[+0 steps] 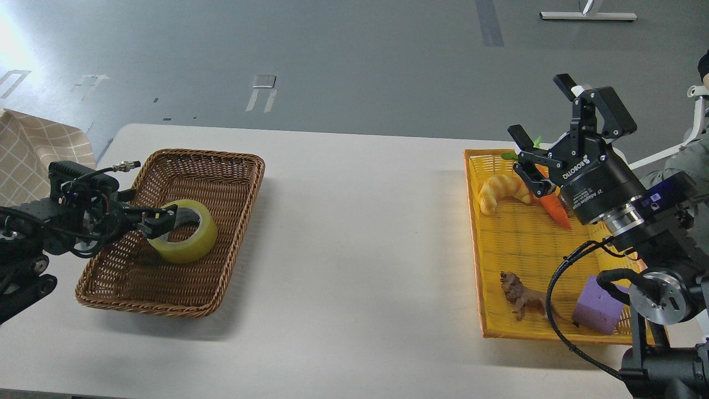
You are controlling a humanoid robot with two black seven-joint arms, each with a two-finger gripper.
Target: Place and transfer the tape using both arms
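Observation:
The yellow tape roll (185,241) lies flat on the floor of the brown wicker basket (221,166) at the left. My left gripper (159,220) is at the roll's left rim, low in the basket. Its fingers are spread, one over the roll's hole and one outside the rim, and the roll rests on the basket. My right gripper (540,108) is open and empty. It is held up above the far end of the yellow tray (474,233) at the right.
The yellow tray holds a toy croissant (503,191), a carrot (554,209), a small lion figure (520,299) and a purple foam block (598,309). A checked cloth (27,149) lies at the far left. White table (354,233) lies between basket and tray.

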